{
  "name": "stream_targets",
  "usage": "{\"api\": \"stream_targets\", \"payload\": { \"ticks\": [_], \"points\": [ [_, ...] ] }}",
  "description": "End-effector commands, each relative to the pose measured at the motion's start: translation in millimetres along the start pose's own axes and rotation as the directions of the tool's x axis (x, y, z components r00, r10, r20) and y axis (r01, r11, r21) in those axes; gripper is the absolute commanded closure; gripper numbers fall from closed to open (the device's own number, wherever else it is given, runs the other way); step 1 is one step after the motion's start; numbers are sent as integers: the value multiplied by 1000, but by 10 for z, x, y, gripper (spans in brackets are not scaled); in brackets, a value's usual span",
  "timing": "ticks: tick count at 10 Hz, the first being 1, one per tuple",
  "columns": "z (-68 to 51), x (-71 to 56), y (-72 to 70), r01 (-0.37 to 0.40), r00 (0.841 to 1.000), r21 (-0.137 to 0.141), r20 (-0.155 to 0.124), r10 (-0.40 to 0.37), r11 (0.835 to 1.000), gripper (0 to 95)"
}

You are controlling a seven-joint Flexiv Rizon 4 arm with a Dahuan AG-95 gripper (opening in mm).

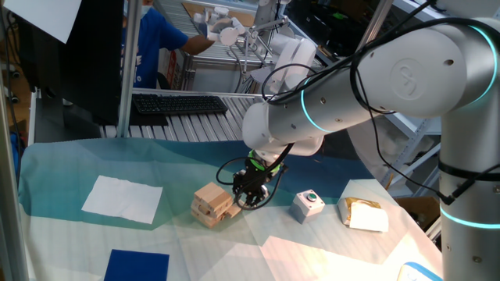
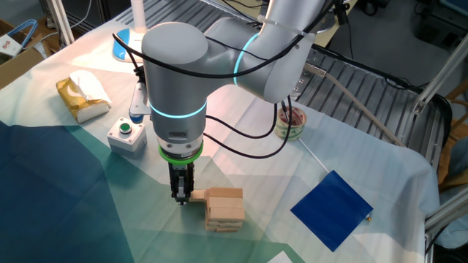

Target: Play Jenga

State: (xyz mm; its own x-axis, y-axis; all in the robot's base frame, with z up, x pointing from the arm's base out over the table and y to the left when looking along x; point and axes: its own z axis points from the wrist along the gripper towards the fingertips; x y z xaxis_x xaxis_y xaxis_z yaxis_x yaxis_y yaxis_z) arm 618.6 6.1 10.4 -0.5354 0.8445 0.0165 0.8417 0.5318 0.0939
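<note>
Beside the Jenga stack (image 2: 224,208) on the counter (image 2: 88,212), a protruding block (image 2: 197,196) is gripped by the pincer (image 2: 181,196).

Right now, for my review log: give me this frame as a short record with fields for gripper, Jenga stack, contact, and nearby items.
gripper: the gripper is low at the table, pointing down, beside the Jenga stack
block: one block sticks out of the stack toward the fingers
contact: fingertips at that block's end; grip cannot be confirmed
stack: upright, crosswise layers
nearby: white button box, packet, blue square, white sheet
</note>
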Motion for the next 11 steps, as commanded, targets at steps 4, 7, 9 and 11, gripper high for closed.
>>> {"api": "stream_targets", "payload": {
  "ticks": [4, 7, 9, 11],
  "points": [
    [4, -83, -40, 35, 999, 3, -1, -35, 999, 950],
    [-43, -153, -71, 73, 997, 16, -6, -73, 997, 950],
    [-61, -214, -86, 105, 994, 24, -11, -105, 994, 950],
    [-76, -241, -109, 225, 974, 66, 9, -226, 972, 950]
  ]
}}
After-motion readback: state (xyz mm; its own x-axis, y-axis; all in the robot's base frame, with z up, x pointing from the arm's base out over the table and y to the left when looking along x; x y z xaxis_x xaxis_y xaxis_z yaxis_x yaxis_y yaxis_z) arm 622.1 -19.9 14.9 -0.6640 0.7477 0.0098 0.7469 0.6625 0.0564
